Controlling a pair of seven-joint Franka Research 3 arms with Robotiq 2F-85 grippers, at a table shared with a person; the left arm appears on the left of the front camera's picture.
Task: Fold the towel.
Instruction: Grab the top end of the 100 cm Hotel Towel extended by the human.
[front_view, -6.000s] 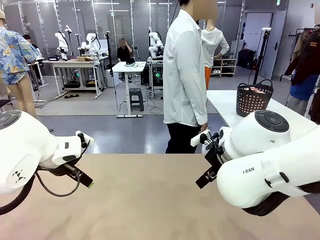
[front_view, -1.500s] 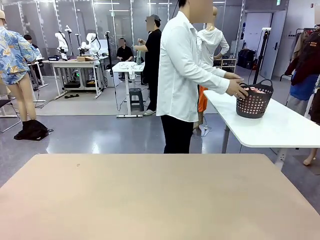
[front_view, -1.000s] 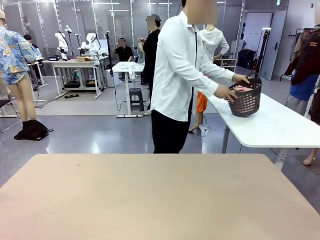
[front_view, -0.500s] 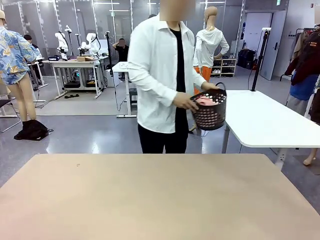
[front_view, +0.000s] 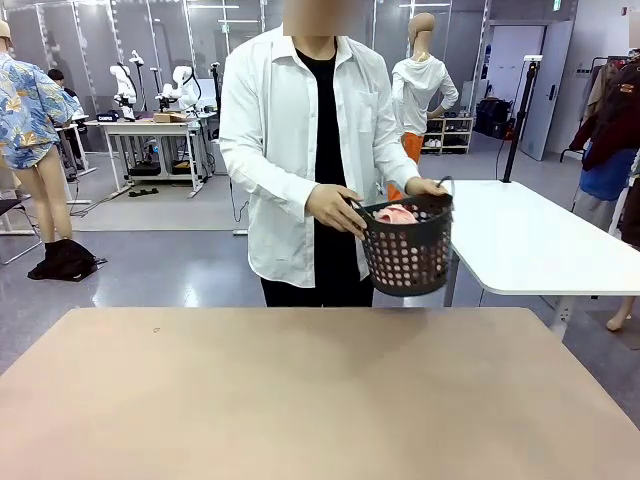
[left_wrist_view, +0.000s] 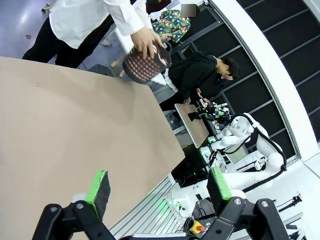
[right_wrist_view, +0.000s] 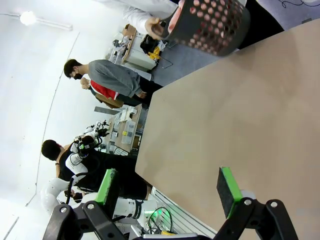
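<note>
Left gripper (left_wrist_view: 159, 185) and right gripper (right_wrist_view: 167, 185) stand spread, empty, over the table (front_view: 300, 400). The towel (front_view: 397, 214) lies bunched in the basket (front_view: 408, 258) held by the person's hands (front_view: 335, 208) at one o'clock. Better to wait until it lies flat, then pinch corners.

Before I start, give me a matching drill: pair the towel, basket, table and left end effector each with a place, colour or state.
Column one:
1. towel
2. basket
3. table
4. left end effector

Column two:
A. dark, carried in the person's hands, off the table
B. open, nothing between its pads
C. tan top
D. pink, bunched inside the basket

Pairs: 1-D, 2-A, 3-C, 4-B
</note>
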